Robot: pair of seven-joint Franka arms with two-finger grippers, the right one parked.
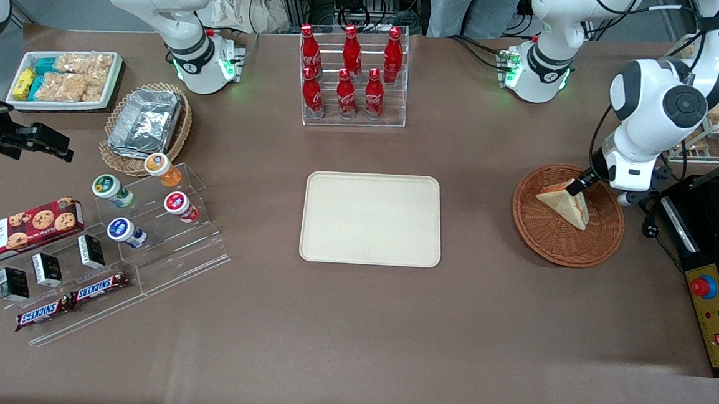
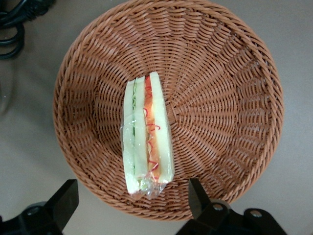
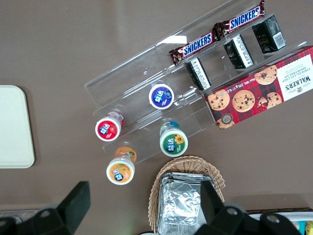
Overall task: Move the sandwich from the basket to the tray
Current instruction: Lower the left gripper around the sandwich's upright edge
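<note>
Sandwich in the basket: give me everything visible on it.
The sandwich is a triangular wedge of pale bread wrapped in clear film, with green and orange-red filling showing at its cut edge. It stands on edge inside the reddish-brown wicker basket, resting on the woven floor. The tool hovers well above it, fingers open, not gripping it yet. The tray is bare.

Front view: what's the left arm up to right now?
The left arm's gripper hangs open over the basket, fingers still above the sandwich and not closed on it. The wrapped sandwich lies in the basket. The tray holds nothing yet. Looks like it is about to grasp.
</note>
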